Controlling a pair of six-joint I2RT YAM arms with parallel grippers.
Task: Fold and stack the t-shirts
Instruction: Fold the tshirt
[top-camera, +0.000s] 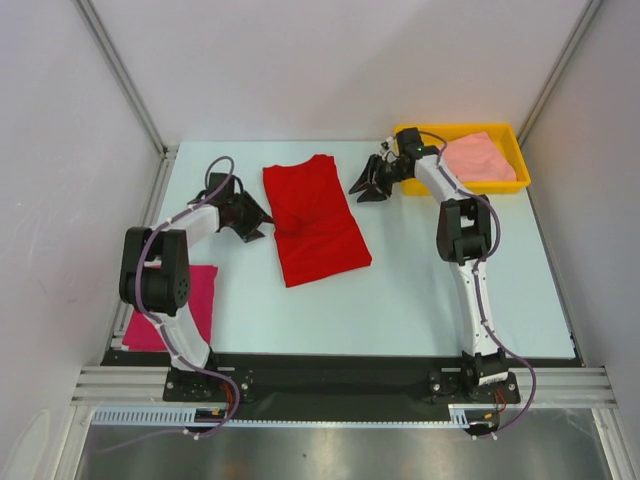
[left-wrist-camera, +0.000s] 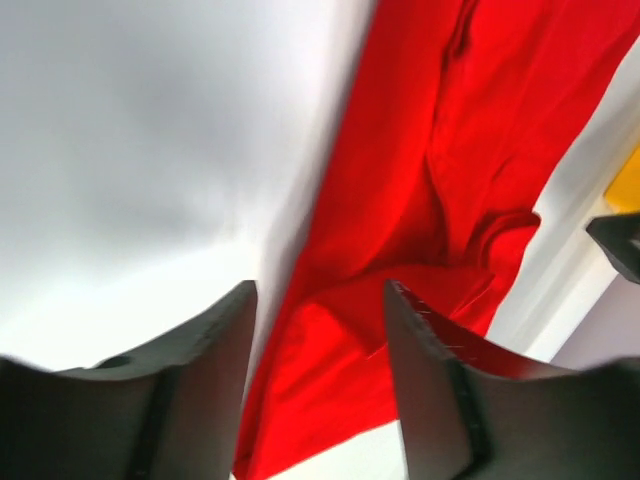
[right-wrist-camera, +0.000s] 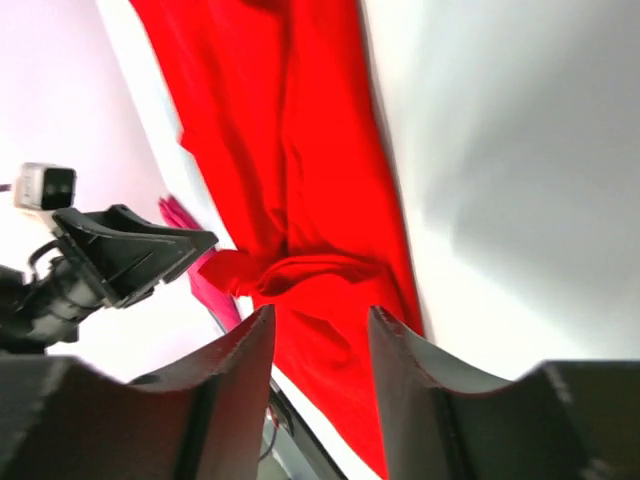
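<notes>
Your left gripper (left-wrist-camera: 320, 288) is spread wide and grasps nothing. Its fingers (left-wrist-camera: 215, 360) straddle the left hem of the red t-shirt (top-camera: 315, 225), low over the table (top-camera: 430, 290). Your right gripper (right-wrist-camera: 321, 312) is likewise released and empty, just off the shirt's far right edge and facing the left one across the cloth.

The red t-shirt lies between the two tools at the middle of the table. It is laid out lengthwise as a narrow panel, slightly slanted, with a bunched wrinkle across its middle.

The magenta t-shirt (top-camera: 195, 300) lies flat at the near left edge, beside the left arm's base and partly under that arm. The salmon t-shirt (top-camera: 478, 158) is crumpled in the yellow tray (top-camera: 512, 134) at the far right corner, just behind your right wrist.

Nothing lies between either gripper and the red cloth. To the near right of the shirt you have bare table. The enclosure walls stand close on the left, right and far sides.
</notes>
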